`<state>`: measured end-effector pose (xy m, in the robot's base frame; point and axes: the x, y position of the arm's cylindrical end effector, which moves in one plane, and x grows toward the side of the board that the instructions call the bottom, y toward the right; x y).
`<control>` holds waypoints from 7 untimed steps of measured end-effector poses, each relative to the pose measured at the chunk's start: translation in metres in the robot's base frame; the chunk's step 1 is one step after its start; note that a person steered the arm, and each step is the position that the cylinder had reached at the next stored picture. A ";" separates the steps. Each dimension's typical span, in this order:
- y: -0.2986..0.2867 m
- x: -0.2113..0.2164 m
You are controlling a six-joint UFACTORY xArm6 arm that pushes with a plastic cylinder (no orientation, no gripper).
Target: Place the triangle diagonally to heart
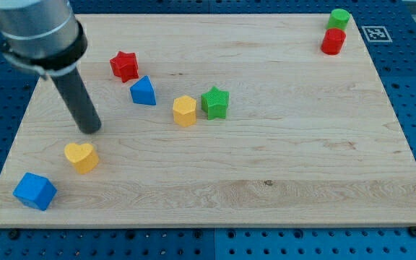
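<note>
The blue triangle (144, 92) lies on the wooden board in the upper left part of the view. The yellow heart (82, 157) lies lower left, below and to the left of the triangle. My tip (90, 128) rests on the board just above the heart and slightly right of it. It is to the lower left of the triangle, apart from both blocks. The dark rod runs up from the tip to the grey arm at the view's top left.
A red star (124, 66) lies up-left of the triangle. A yellow hexagon (184, 110) and a green star (214, 102) stand side by side near the middle. A blue cube (35, 191) sits at bottom left. A green cylinder (339, 19) and a red cylinder (333, 41) stand at top right.
</note>
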<state>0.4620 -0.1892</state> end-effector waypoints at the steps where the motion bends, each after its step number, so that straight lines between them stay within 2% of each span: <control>1: 0.002 -0.036; 2: 0.032 -0.065; 4: 0.122 -0.078; 6: 0.121 -0.080; 7: 0.095 -0.080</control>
<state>0.3816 -0.0939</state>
